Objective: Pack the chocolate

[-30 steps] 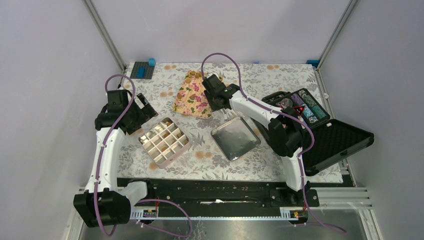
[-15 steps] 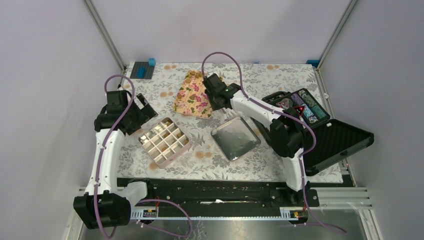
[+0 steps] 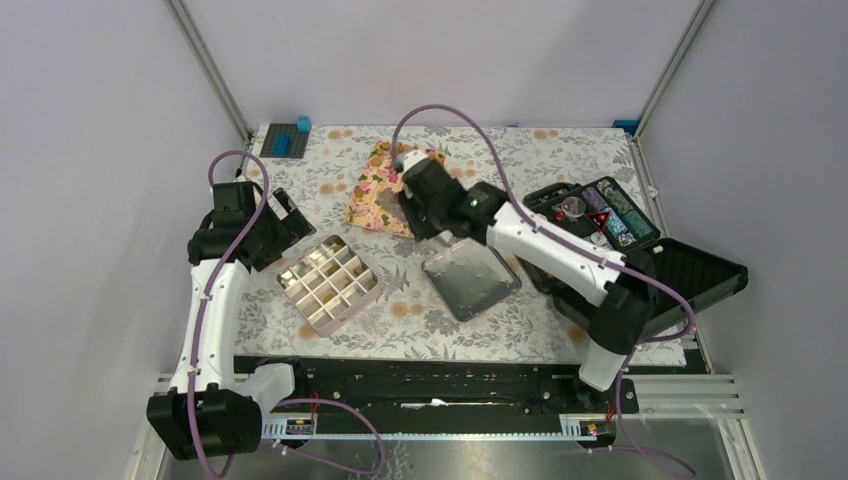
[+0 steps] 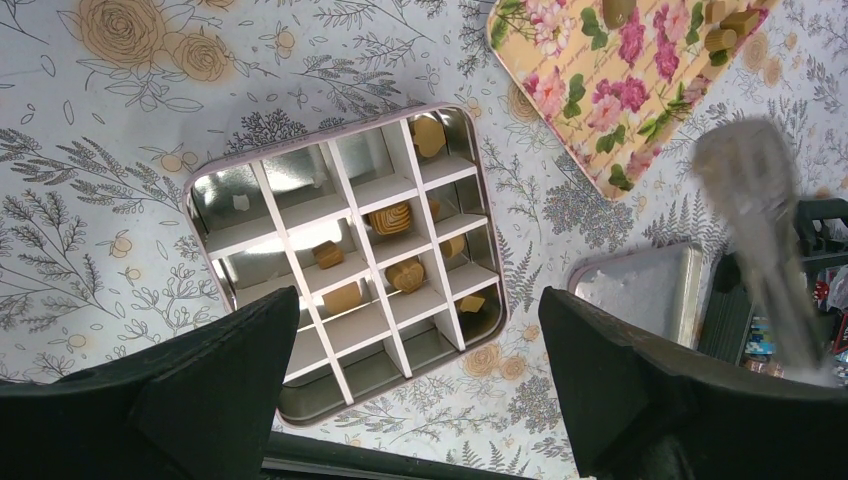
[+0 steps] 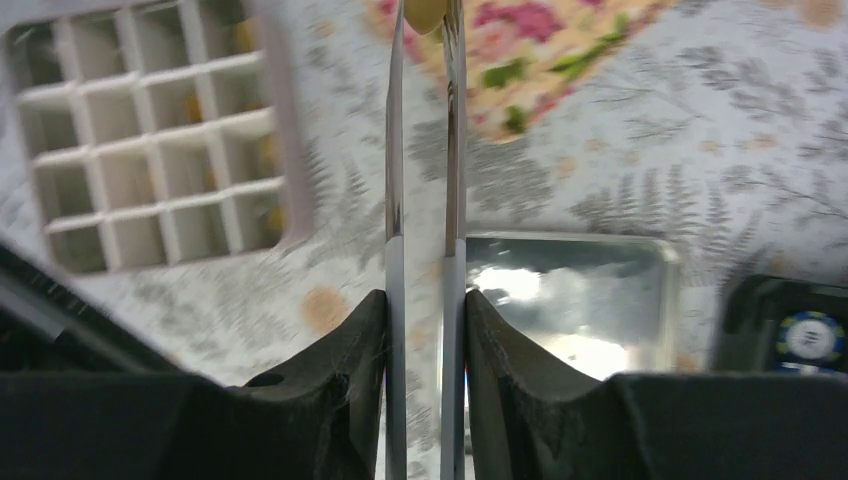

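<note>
1. R gripper (image 5: 424,25): long thin fingers nearly closed, pinching one pale golden chocolate (image 5: 426,10) at the tips. Lump cut off by top edge of R wrist view, shape not readable. Held above near corner of floral tray (image 4: 600,110). Seen from L wrist the fingers are only a grey blur. In top view the tips are hidden under the wrist.
2. L gripper (image 4: 418,310): jaws spread wide, nothing in them, hovering over divided tin (image 4: 320,144).
3. Divided tin: 4x4 white grid, pink rim, on patterned cloth (image 3: 400,320). Approx. 7 choc. pcs in cells toward its R side, several half hidden behind dividers. L-side cells show only mirror glare. Near cells mostly in view.
4. Floral tray: more choc. at far end, cropped by frame edge, count unclear.
5. Metal lid (image 4: 640,295): flat on the cloth, just beside the tin, shiny.
6. Black case (image 3: 650,270): open, R of lid. Chips (image 3: 610,210) inside, partly hidden by R arm.
</note>
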`<state>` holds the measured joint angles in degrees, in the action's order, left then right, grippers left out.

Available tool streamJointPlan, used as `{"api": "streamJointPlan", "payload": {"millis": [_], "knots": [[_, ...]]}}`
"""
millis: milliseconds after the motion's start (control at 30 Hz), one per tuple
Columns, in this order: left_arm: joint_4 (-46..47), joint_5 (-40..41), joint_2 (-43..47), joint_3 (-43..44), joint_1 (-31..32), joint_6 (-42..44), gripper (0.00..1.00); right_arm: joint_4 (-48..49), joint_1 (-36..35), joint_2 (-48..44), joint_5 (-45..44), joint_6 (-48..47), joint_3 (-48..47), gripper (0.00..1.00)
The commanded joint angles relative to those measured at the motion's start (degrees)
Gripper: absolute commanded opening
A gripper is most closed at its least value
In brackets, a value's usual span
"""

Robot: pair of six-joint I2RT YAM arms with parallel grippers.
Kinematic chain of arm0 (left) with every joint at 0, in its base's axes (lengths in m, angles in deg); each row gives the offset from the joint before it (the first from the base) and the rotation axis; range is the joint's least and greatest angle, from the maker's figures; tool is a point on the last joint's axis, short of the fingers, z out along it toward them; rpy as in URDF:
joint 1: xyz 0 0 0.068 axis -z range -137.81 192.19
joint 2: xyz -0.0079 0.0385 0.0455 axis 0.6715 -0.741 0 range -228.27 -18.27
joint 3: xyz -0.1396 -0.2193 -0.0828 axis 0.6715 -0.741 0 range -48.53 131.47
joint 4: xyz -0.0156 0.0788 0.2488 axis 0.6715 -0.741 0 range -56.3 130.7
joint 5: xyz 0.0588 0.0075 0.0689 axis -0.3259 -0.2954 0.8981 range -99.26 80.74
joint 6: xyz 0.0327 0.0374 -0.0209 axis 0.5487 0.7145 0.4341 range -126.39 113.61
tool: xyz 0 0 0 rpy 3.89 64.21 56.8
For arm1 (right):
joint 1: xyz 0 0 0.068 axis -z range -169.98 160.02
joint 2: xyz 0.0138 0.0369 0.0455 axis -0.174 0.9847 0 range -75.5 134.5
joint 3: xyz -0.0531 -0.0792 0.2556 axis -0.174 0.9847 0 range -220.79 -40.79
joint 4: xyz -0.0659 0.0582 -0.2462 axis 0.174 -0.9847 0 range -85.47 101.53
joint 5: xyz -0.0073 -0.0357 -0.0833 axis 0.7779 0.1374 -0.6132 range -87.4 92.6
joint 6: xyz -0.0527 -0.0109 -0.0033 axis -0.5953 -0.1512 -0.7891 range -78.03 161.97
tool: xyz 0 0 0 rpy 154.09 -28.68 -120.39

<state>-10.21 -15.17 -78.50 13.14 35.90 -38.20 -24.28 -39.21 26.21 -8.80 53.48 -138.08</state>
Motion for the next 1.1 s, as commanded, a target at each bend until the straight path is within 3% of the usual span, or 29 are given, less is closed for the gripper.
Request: {"api": "streamJointPlan", "payload": {"millis": [0, 267, 767, 1067], "knots": [[1.32, -0.93, 1.19, 1.86, -0.31, -0.56, 0.99, -1.26, -10.04, -4.75, 1.78, 2.43, 3.37, 0.23], [0.9, -1.15, 2.52, 1.61, -0.25, -0.27, 0.99, -1.48, -20.68, -3.69, 0.79, 3.96, 5.74, 0.23], [0.37, -1.6, 2.24, 1.64, -0.29, -0.22, 0.99, -1.63, -21.68, -1.07, 0.51, 3.24, 5.55, 0.26], [0.38, -1.42, 1.96, 1.79, -0.31, -0.33, 0.99, -2.48, -22.12, -0.46, 0.24, 2.25, 4.37, 0.44]]}}
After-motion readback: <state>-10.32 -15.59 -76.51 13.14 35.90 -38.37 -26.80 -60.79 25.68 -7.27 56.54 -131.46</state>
